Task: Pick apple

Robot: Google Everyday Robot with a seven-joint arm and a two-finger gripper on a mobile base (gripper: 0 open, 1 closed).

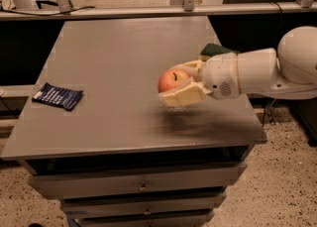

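Note:
The orange-red apple (171, 80), with a dark stem in its dimple, sits between the two cream fingers (184, 95) of my gripper (174, 82). The gripper reaches in from the right on a white arm (257, 70) and is shut on the apple. It holds the apple a little above the grey table (114, 67), with a shadow on the tabletop below it. The apple's right side is hidden by the fingers.
A dark blue packet (57, 95) lies near the table's left edge. A green and yellow sponge (214, 50) lies at the right edge, partly behind the arm. Drawers (143, 186) run under the tabletop. A railing (148, 10) crosses behind the table.

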